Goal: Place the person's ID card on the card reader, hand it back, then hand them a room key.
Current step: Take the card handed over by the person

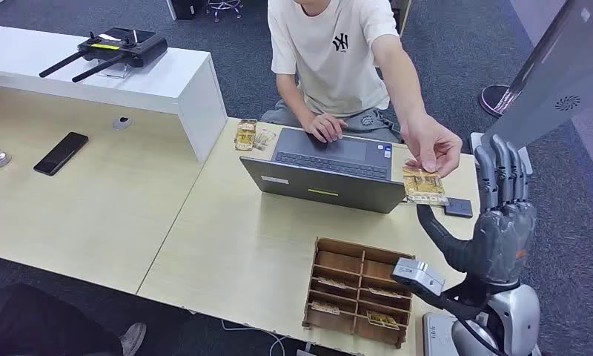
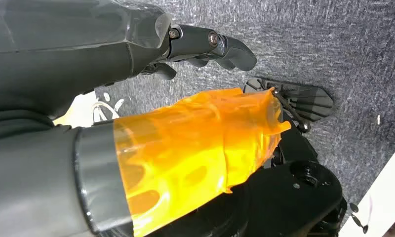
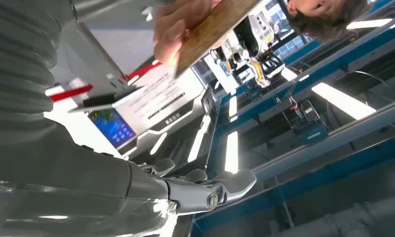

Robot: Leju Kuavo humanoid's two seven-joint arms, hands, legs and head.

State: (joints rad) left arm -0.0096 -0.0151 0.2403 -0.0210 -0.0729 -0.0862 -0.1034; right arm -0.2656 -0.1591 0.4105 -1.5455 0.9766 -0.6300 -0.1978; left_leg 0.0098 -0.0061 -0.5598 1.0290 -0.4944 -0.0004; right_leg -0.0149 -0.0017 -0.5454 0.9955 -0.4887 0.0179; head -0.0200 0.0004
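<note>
Card [image 1: 424, 185] handover at the desk [image 1: 227, 245] — right hand [image 1: 503, 215] upright, fingers apart, empty.
Person's hand [image 1: 432, 148] pinches it; "NY" on the shirt [image 1: 340, 41]; left hand [image 2: 205, 47] open, empty.

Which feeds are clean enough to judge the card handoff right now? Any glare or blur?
Head view: evenly lit and sharp, the card in the person's hand reads clearly. Right wrist view: ceiling lights glare, the card sits close and soft. Left wrist view: orange tape blurred close up.
</note>
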